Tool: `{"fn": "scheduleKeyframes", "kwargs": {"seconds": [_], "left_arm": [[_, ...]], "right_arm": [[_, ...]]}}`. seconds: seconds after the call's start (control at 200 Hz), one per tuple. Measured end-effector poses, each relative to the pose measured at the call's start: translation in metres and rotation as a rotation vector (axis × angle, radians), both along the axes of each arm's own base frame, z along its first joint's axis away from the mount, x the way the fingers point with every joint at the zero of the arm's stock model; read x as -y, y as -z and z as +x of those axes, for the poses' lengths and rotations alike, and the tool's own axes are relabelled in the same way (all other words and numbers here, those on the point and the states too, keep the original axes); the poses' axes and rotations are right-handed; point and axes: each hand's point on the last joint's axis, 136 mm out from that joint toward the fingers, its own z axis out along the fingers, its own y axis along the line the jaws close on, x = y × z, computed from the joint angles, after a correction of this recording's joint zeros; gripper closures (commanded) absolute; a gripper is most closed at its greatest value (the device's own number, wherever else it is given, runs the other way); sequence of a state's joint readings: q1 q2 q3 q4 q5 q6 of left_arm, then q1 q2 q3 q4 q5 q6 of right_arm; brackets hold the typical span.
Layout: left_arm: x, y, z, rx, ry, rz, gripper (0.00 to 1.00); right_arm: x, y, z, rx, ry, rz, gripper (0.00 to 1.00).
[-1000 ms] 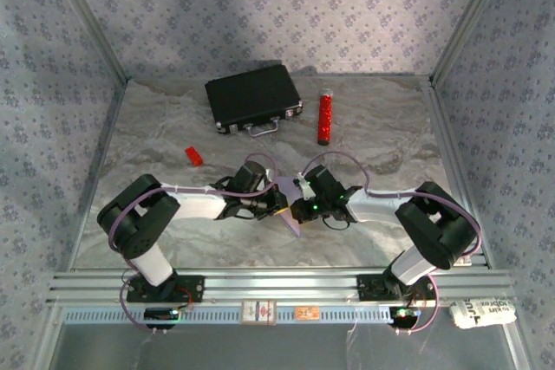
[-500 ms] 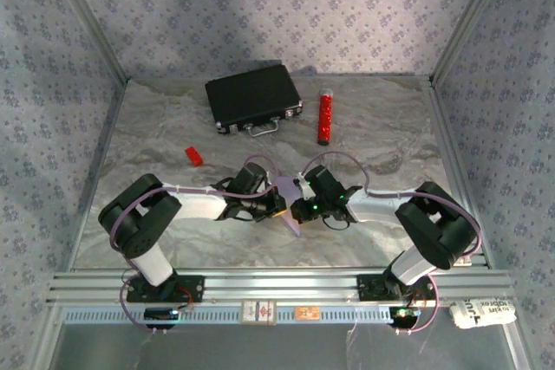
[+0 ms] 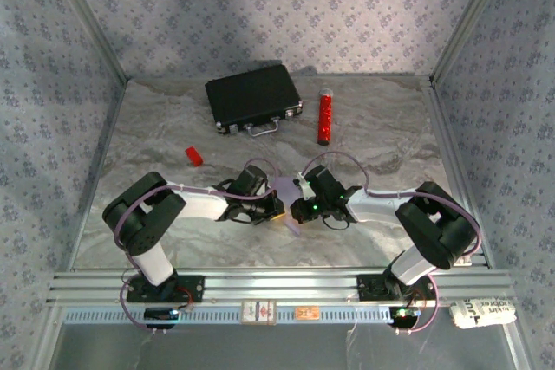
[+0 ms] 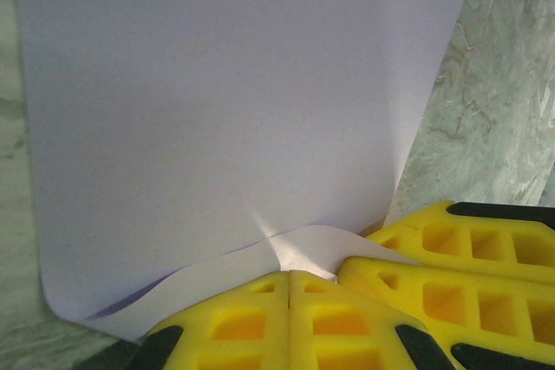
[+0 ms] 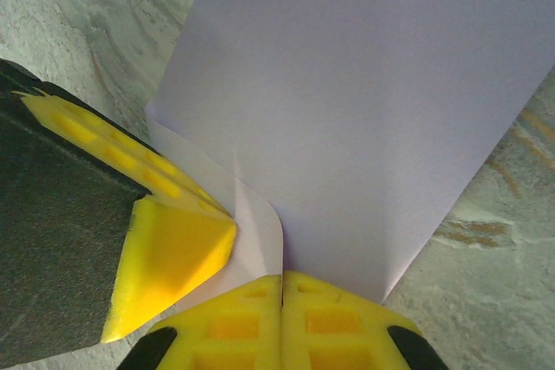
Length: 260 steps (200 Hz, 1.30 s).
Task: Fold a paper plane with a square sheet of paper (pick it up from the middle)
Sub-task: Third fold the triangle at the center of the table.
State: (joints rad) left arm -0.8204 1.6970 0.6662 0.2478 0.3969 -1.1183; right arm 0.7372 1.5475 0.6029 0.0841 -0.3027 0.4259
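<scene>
One square sheet of paper (image 4: 234, 110), left pincer (image 4: 289, 279) pinching its edge, right pincer (image 5: 282, 282) pinching alongside, black case (image 3: 253, 95) closed.

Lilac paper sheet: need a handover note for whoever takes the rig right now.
Left gripper: shut on the thin pale lilac square sheet of paper, pinching one edge.
Right gripper: shut on the same edge, right beside the left's fingers.
Sheet: lying on the table, edge pinched by both grippers, near the middle.
Done: pickup; edge curled at the pinch.
Left: plane folds; no dart shape yet.
</scene>
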Motion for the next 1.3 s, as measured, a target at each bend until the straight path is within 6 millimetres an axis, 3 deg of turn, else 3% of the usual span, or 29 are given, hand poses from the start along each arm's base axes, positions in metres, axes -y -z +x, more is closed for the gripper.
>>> {"fn": "scheduleKeyframes", "kwargs": {"seconds": [0.125,0.24,0.46,0.615,0.695,0.81,0.979,1.299], "left_arm": [[0.000,0.000,0.000,0.008,0.005,-0.003,1.00],[0.000,0.000,0.000,0.014,0.007,-0.005,1.00],[0.000,0.000,0.000,0.016,0.008,-0.006,1.00],[0.000,0.000,0.000,0.020,0.008,-0.012,1.00],[0.000,0.000,0.000,0.022,0.008,-0.014,1.00],[0.000,0.000,0.000,0.023,0.008,-0.015,1.00],[0.000,0.000,0.000,0.024,0.008,-0.016,1.00],[0.000,0.000,0.000,0.031,0.007,-0.024,1.00]], "right_arm": [[0.000,0.000,0.000,-0.003,0.002,0.000,0.87],[0.000,-0.004,-0.002,-0.013,0.010,0.010,0.71],[0.012,-0.029,-0.005,-0.017,0.055,0.008,0.52],[0.007,-0.046,-0.013,-0.056,0.069,0.072,0.65],[0.002,-0.047,-0.021,-0.095,0.063,0.094,0.77],[-0.005,-0.046,-0.032,-0.150,0.051,0.114,0.87],[-0.008,-0.029,-0.040,-0.235,0.052,0.088,0.88],[-0.014,-0.015,-0.041,-0.293,0.040,0.059,0.89]]}}
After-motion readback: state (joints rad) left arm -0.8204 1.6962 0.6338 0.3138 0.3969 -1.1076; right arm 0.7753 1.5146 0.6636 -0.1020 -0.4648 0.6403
